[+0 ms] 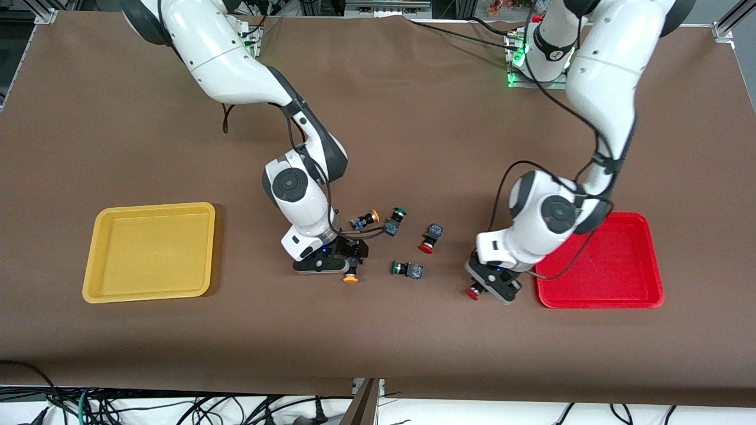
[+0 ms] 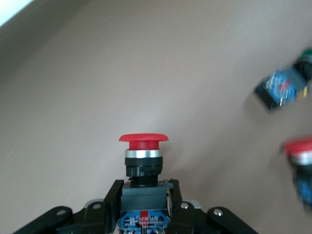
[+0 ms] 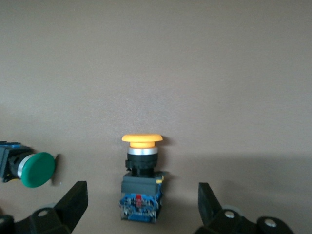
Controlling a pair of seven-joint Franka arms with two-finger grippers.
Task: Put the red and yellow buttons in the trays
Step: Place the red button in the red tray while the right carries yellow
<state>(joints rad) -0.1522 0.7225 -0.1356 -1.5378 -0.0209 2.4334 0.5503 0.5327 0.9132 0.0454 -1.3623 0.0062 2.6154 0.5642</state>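
Table: a brown cloth-like cover (image 1: 413, 118) spans the whole work surface, smooth and matte, with a faint crease running across it nearer the front camera.
Surroundings: metal frame rails at the table's corners, a green-lit base plate (image 1: 534, 71) under the left arm, and loose black cables (image 1: 177, 410) hanging below the table's near edge.
Left gripper (image 1: 493, 287): low over the cloth just beside the red tray, its fingers (image 2: 113, 197) pressed against both sides of the black-and-blue body of a red button (image 2: 143, 156); the red cap sticks out past the fingertips.
Right gripper (image 1: 336, 260): low at the table's middle, spread wide, with its two fingers (image 3: 73, 201) well clear on either side of a yellow button (image 3: 141, 170) that lies on the cloth between them, gripped by nothing.
Yellow tray (image 1: 150, 251): toward the right arm's end of the table, flat on the cloth.
Red tray (image 1: 599, 260): toward the left arm's end, flat on the cloth.
Second yellow button (image 1: 364, 220): on its side on the cloth, farther from the front camera than the right gripper.
Second red button (image 1: 430, 238): on the cloth between the two grippers.
Green buttons: one (image 1: 396, 221) just beside the second yellow button, another (image 1: 407, 269) nearer the front camera than the second red button.
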